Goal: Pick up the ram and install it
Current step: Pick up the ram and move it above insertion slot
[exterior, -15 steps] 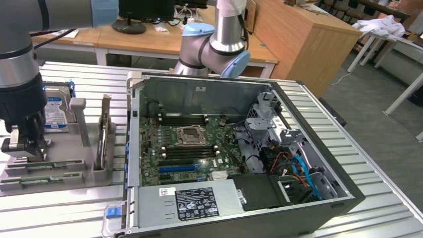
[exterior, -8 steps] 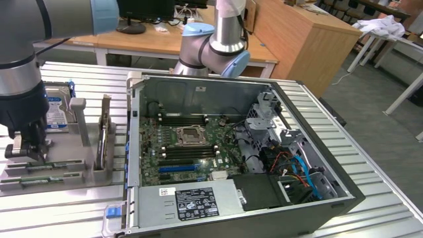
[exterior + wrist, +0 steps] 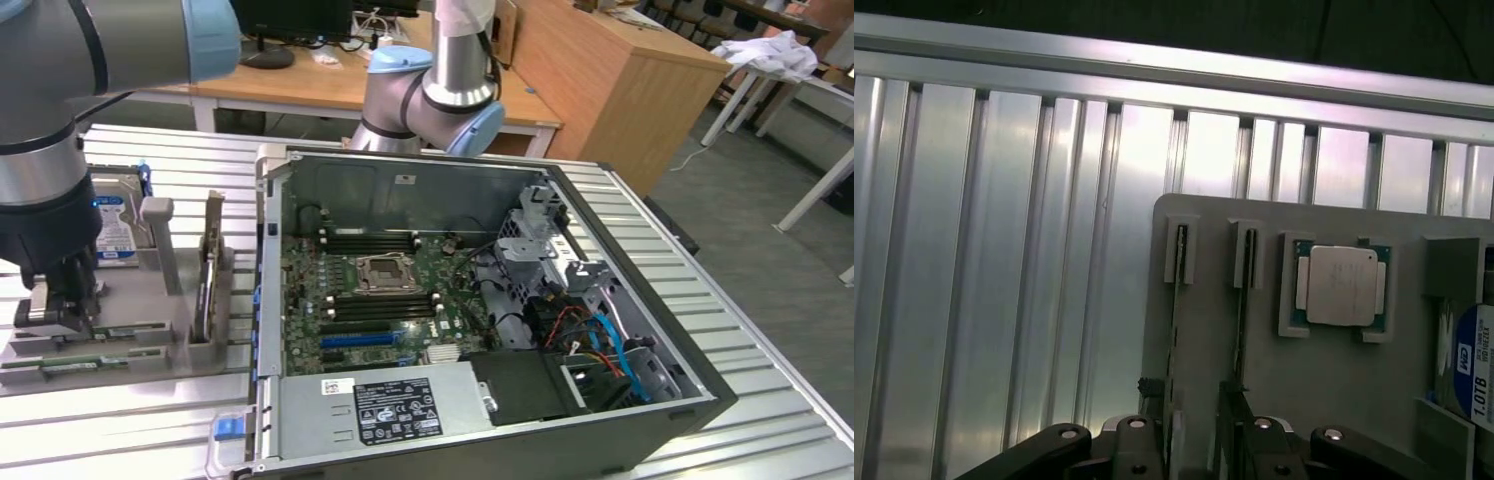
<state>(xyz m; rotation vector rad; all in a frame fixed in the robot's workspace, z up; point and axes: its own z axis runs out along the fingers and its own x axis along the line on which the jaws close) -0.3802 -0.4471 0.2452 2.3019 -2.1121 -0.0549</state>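
Note:
Two ram sticks stand on edge in slots of a grey fixture tray point(image 3: 1204, 215). My gripper point(image 3: 1192, 405) is open just above them. Its dark fingers point(image 3: 1154, 440) straddle the ram point(image 3: 1178, 300) nearest the tray's edge, and the other finger stands close beside the second ram point(image 3: 1245, 300). In the exterior view the gripper point(image 3: 54, 322) hangs low over the tray at the exterior view's left, with the green ram point(image 3: 127, 331) beside it. The open computer case shows the motherboard point(image 3: 387, 300) with its dark memory slots point(image 3: 367, 241) beside the processor socket.
On the tray sit a loose processor point(image 3: 1339, 285), a silver hard drive with a blue label point(image 3: 118, 225) and an upright expansion card point(image 3: 208, 285). The case wall point(image 3: 267, 300) rises next to the tray. Everything rests on a ribbed aluminium table point(image 3: 1004, 250).

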